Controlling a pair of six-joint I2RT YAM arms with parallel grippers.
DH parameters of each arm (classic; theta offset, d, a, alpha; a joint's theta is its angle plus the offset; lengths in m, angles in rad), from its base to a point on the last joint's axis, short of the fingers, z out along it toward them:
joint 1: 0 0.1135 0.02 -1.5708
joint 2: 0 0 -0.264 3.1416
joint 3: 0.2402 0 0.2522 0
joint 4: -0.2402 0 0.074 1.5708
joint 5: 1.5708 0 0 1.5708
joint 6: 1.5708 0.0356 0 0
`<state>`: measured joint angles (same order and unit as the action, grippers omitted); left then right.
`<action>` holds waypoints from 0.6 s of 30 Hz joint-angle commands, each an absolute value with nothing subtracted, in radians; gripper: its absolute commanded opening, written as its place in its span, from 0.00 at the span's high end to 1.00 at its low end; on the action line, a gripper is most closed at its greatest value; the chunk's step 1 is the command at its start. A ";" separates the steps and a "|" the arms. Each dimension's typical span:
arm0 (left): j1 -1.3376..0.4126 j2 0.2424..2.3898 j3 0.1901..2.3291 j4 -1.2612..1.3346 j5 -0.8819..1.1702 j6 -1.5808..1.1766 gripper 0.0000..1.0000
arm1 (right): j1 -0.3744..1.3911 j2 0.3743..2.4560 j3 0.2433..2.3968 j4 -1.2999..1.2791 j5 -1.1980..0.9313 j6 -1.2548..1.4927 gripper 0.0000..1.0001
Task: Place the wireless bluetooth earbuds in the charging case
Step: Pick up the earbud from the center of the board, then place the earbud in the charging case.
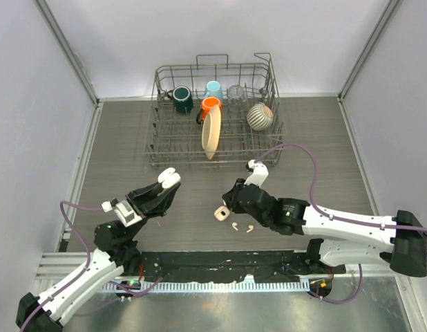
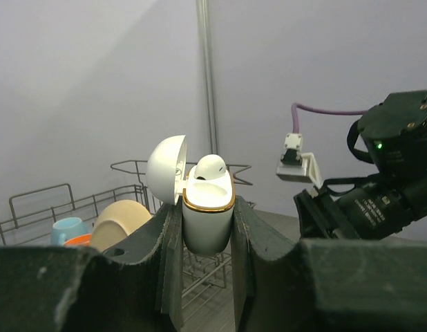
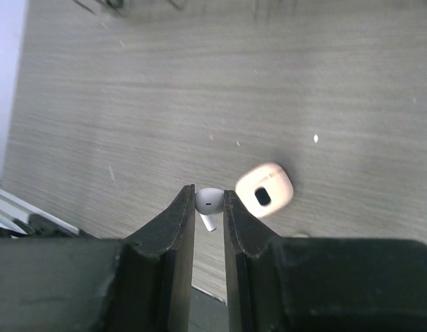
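Left gripper (image 2: 207, 214) clamps a white rounded charging case with a gold rim (image 2: 208, 238), lid open, one white plastic earbud (image 2: 211, 166) seated inside. Well apart, right gripper (image 3: 209, 207) pinches a second white earbud (image 3: 209, 200) over the grey table (image 3: 200, 90); a cream closed case (image 3: 264, 189) lies just right of its fingertips.

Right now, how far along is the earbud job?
One earbud already sits in the open case held by the left claw. The right claw pinches another earbud, not yet in. Two loose earbuds and a beige case lie on the table.
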<state>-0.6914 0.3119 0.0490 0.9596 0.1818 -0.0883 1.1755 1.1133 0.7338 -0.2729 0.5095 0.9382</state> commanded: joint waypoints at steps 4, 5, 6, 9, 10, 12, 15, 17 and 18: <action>-0.689 0.356 -0.021 1.028 0.161 -0.074 1.00 | 1.180 0.957 0.669 0.130 0.643 0.773 0.99; -0.689 0.367 -0.021 1.031 0.160 -0.074 1.00 | 1.180 0.948 0.661 0.170 0.644 0.725 0.99; -0.689 0.371 -0.020 1.038 0.158 -0.074 1.00 | 1.180 0.943 0.652 0.246 0.644 0.698 0.99; -0.689 0.390 -0.015 1.049 0.160 -0.074 1.00 | 1.180 0.934 0.657 0.360 0.626 0.591 0.99; -0.689 0.394 -0.014 1.049 0.158 -0.072 1.00 | 1.181 0.936 0.658 0.391 0.615 0.568 0.99; -0.689 0.403 -0.008 1.052 0.161 -0.074 1.00 | 1.181 0.939 0.661 0.478 0.571 0.502 0.99; -0.689 0.419 -0.006 1.058 0.163 -0.072 1.00 | 1.186 0.946 0.660 0.584 0.537 0.445 0.99; -0.689 0.426 -0.006 1.066 0.163 -0.072 1.00 | 1.190 0.951 0.660 0.659 0.522 0.408 0.99; -0.689 0.433 -0.005 1.069 0.163 -0.072 1.00 | 1.195 0.959 0.661 0.682 0.500 0.373 0.99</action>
<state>-0.6914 0.4164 0.0490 0.9974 0.1757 -0.0883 1.1793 0.9497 0.6559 0.4465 0.5430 0.5144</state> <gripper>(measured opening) 0.293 0.240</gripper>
